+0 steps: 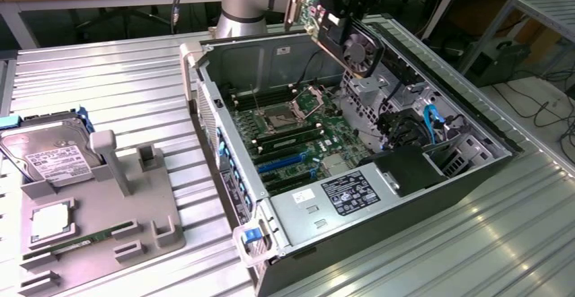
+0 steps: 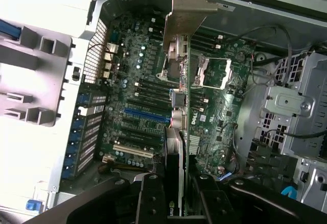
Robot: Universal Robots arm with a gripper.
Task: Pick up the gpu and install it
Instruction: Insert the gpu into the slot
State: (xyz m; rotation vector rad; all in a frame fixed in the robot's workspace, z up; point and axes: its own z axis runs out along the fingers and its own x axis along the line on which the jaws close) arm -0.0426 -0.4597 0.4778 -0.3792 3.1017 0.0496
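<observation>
Exterior view, left: a grey fixture tray is being shown on the ribbed metal table. A hard drive, a processor chip and a memory stick are being carried in it.
Exterior view, middle: an open computer case is being shown lying on its side. Its motherboard is being exposed, with blue slots near the tray-side wall.
Exterior view, right of middle: the gpu is being held tilted in the air above the far end of the case, well apart from the motherboard.
Gripper: the gripper is being clamped onto the gpu from above, with the jaws closed on the card.
Exterior view, right: blue cables are being seen beside the drive cage.
Wrist view: the gpu is being seen edge-on, pinched between the fingers of the gripper. Its metal bracket is at the end away from the gripper, over the motherboard.
</observation>
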